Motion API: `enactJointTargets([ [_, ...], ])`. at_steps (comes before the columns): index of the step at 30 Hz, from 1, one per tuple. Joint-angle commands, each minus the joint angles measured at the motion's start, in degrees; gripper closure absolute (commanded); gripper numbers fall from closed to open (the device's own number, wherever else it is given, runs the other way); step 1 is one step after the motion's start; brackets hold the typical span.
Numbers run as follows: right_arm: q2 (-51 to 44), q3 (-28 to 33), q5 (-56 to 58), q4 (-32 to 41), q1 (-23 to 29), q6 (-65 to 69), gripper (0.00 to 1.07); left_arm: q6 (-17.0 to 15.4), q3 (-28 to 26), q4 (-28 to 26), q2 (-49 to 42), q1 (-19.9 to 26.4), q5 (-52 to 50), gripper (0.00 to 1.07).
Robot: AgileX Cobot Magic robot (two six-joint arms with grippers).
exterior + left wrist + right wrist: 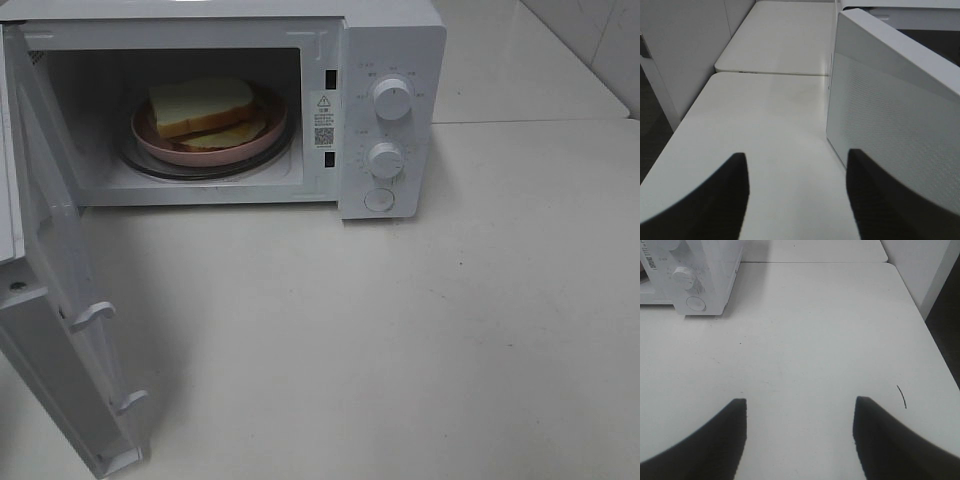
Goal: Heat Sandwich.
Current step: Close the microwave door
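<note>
The microwave (392, 50) stands open, its door (890, 120) just beside the left fingers (710, 200), which are spread wide and empty; that arm seems nearer for closing it. Inside, beyond the door, the pink plate (215, 155) carries the sandwich (200, 103). The right fingers (705, 445), also spread and empty, hang over the tabletop (810, 340).

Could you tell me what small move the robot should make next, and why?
Probably swing the open door shut with the left gripper, which is open and beside it: the sandwich already sits on the pink plate inside the microwave.
</note>
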Motion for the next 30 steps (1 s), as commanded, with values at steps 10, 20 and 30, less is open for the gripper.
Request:
enactJointTargets([
  [10,-1.4,0.1,0.1,0.2,-0.4,-0.6,0.46,-0.2,0.1,-2.7,10.3,-0.4,-14.3,1.07],
  [20,-1.4,0.1,0.1,0.2,-0.4,-0.6,0.46,-0.5,0.1,-1.3,24.4,-0.4,-27.4,1.07],
  [30,-1.4,0.1,0.1,0.2,-0.4,-0.6,0.46,-0.6,0.1,7.0,37.3,-8.3,-38.0,1.07],
])
